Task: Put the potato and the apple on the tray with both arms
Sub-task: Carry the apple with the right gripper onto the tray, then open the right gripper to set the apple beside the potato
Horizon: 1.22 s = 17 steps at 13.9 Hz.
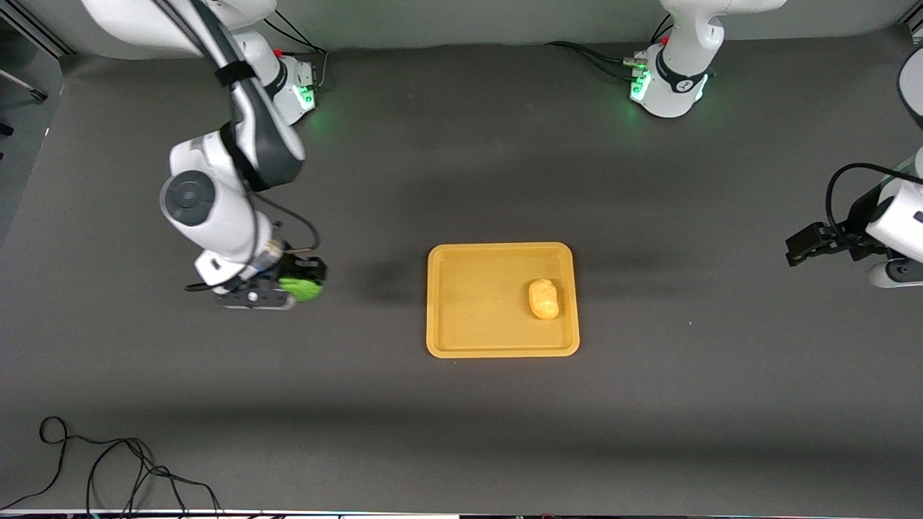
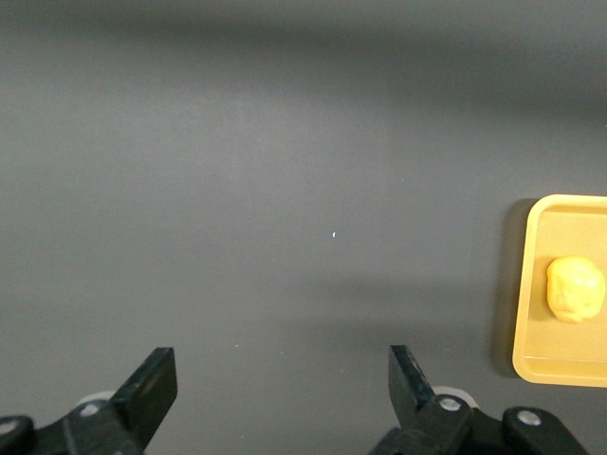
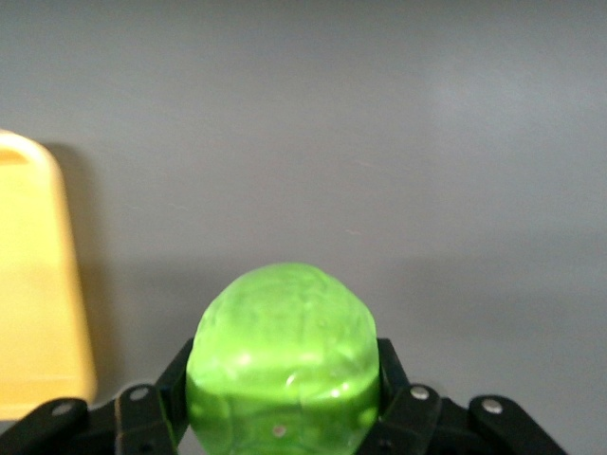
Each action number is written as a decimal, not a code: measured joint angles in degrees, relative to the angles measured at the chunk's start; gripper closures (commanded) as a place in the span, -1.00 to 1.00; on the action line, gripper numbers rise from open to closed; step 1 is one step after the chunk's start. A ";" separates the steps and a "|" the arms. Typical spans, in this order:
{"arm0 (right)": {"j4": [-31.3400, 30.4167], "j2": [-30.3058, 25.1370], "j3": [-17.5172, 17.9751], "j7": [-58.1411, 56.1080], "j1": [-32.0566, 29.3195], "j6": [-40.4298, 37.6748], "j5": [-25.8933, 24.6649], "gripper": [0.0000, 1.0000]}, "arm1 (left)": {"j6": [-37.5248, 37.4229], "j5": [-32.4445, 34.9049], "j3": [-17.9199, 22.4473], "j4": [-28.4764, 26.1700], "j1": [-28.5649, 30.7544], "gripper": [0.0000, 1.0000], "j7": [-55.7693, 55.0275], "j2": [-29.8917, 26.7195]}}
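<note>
The yellow-orange tray (image 1: 461,310) lies mid-table. The potato (image 1: 544,298) lies in it, near the rim toward the left arm's end; it also shows in the left wrist view (image 2: 575,289) with the tray (image 2: 531,284). My right gripper (image 1: 306,283) is shut on the green apple (image 1: 303,288), over the mat toward the right arm's end, apart from the tray. In the right wrist view the apple (image 3: 283,365) fills the space between the fingers, with the tray's edge (image 3: 38,284) to one side. My left gripper (image 1: 800,249) is open and empty, over the mat at the left arm's end; its fingers (image 2: 152,384) stand wide apart.
Dark grey mat covers the table. Loose black cables (image 1: 108,468) lie near the front edge at the right arm's end. The arm bases (image 1: 667,83) stand along the edge farthest from the front camera.
</note>
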 measured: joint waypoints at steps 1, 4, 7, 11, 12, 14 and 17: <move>6.43 3.63 0.05 3.86 2.37 -2.80 0.00 0.02 | -0.24 -0.02 0.00 0.14 0.00 -0.98 0.00 -0.15; 23.79 16.41 0.15 12.52 8.68 -7.58 0.00 0.02 | -0.87 -0.07 0.03 0.41 0.00 -0.99 0.00 -0.26; 37.19 28.38 0.20 18.49 13.95 -7.72 0.00 0.02 | -1.48 -0.80 -0.01 0.48 -0.11 -0.99 -0.26 -0.26; 45.54 38.28 0.22 23.39 19.17 -1.20 -0.01 0.02 | -5.26 -1.31 -0.04 2.69 -0.41 -0.99 -0.29 -0.29; 45.97 39.81 0.21 24.40 19.98 1.05 -0.01 0.02 | -5.45 -1.33 -0.06 3.04 -0.55 -0.99 -0.29 -0.29; 46.34 42.15 0.21 25.06 20.75 3.85 -0.01 0.02 | -5.50 -1.33 -0.05 3.22 -0.63 -0.99 -0.30 -0.26; 46.86 44.45 0.20 25.69 20.98 5.47 -0.01 0.00 | -5.59 -1.33 0.05 3.25 -0.56 -0.99 -0.29 -0.18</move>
